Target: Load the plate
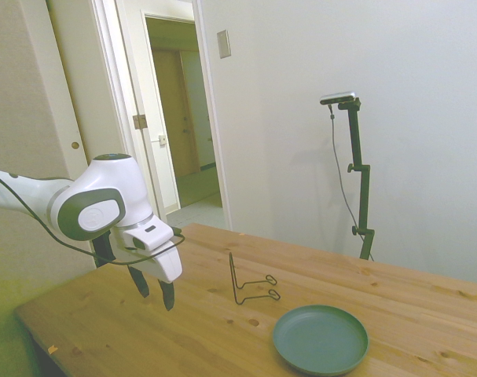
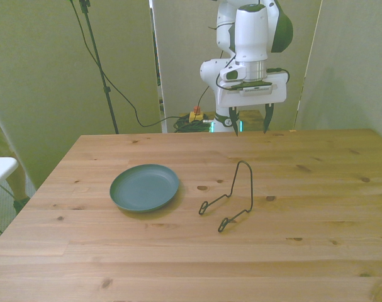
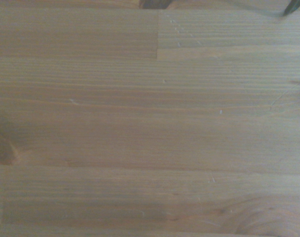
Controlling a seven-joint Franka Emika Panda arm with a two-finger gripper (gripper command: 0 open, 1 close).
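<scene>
The dark teal-green plate [image 1: 321, 339] [image 2: 145, 187] lies flat on the wooden table, toward the front view's left. A small black wire rack [image 1: 248, 284] [image 2: 231, 196] stands beside it, nearer the table's middle. My gripper [image 1: 153, 289] [image 2: 250, 121] hangs open above the table's far edge in the front view, well behind the rack and apart from both things. Nothing is between its dark fingers [image 2: 267, 117]. The wrist view holds only bare wood planks [image 3: 150, 123].
The wooden table [image 2: 316, 239] spreads wide around the plate and rack. An open doorway [image 1: 183, 118] lies behind the arm in the side view. Cables [image 2: 194, 116] trail on the floor behind the table's far edge.
</scene>
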